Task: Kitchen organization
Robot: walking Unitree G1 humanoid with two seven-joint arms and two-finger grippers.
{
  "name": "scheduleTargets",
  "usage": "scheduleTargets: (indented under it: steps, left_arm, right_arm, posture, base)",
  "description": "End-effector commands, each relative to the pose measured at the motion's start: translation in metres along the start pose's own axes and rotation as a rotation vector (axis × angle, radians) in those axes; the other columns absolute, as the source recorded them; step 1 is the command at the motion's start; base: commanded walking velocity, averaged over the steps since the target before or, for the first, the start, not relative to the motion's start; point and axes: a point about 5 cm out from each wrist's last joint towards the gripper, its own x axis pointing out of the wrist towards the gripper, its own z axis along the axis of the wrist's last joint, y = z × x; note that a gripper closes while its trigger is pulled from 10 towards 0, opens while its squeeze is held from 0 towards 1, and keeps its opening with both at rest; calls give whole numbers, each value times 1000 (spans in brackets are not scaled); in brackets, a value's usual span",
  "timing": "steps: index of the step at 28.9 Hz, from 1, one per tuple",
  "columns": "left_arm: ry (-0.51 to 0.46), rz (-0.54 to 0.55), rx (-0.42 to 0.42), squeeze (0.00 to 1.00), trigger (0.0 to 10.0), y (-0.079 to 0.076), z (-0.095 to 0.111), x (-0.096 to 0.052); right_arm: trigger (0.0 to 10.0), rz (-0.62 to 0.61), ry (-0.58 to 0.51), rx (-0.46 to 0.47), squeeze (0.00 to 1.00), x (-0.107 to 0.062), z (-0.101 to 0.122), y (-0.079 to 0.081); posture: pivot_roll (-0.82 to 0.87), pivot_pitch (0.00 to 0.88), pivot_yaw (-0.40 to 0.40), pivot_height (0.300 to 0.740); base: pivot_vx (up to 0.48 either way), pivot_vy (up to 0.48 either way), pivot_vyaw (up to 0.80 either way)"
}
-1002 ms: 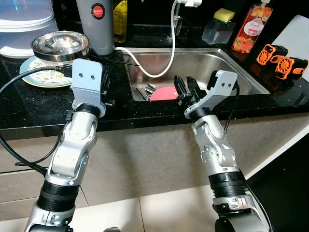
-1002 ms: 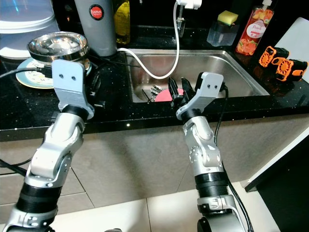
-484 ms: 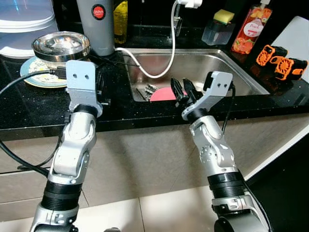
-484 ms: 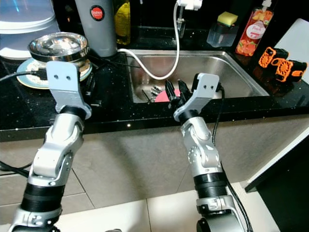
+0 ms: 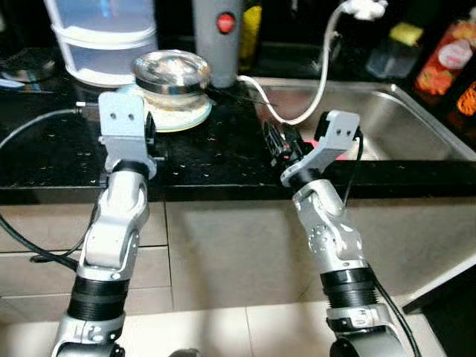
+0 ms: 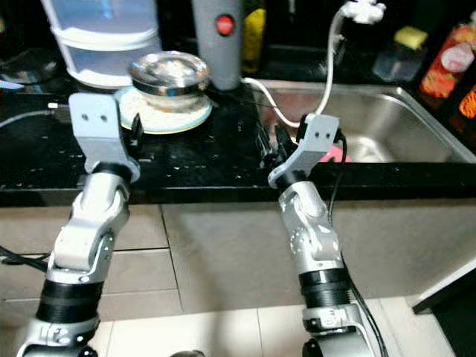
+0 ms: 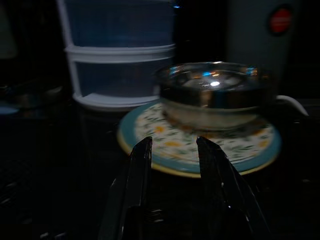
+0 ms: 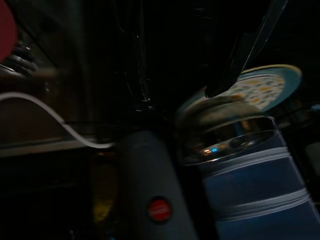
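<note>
A steel bowl sits on a floral plate with a blue rim on the black counter. My left gripper is open and hovers low over the counter, just short of the plate, with nothing between its fingers. My right gripper is held above the counter at the sink's left rim, open and holding nothing. A pink item lies in the steel sink, partly hidden by my right wrist.
Behind the plate stand stacked translucent containers and a grey flask. A white hose hangs from the tap into the sink. A sponge holder and soap bottle stand behind it. A black cable lies on the counter.
The camera has swung left along the counter, so the plate and bowl are now near the middle and the sink sits at the right. Both arms keep the same raised pose.
</note>
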Motion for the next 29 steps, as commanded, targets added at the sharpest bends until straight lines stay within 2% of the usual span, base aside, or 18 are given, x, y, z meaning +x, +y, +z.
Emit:
scheduleTargets:
  steps: [1,8,23,29]
  left_arm:
    - [19,-11,11,0,10000,-6,-2,0]
    - [39,11,22,0,10000,-3,-6,2]
    - [47,23,34,0,10000,-3,-7,4]
    - [25,30,16,0,10000,-3,-4,4]
  right_arm:
    - [10000,-20,-4,-13,0,-2,4,-6]
    - [10000,-21,-1,-15,0,-3,4,-6]
    - [10000,-13,3,-17,0,-2,4,-5]
    - [10000,-8,4,-18,0,-2,4,-4]
  posture:
    - [175,0,-100,740]
    - [172,0,-100,740]
    - [169,0,-103,740]
    - [170,0,-104,740]
  base:
    - [0,0,0]
    - [0,-71,0]
    - [0,-468,0]
    - [0,-135,0]
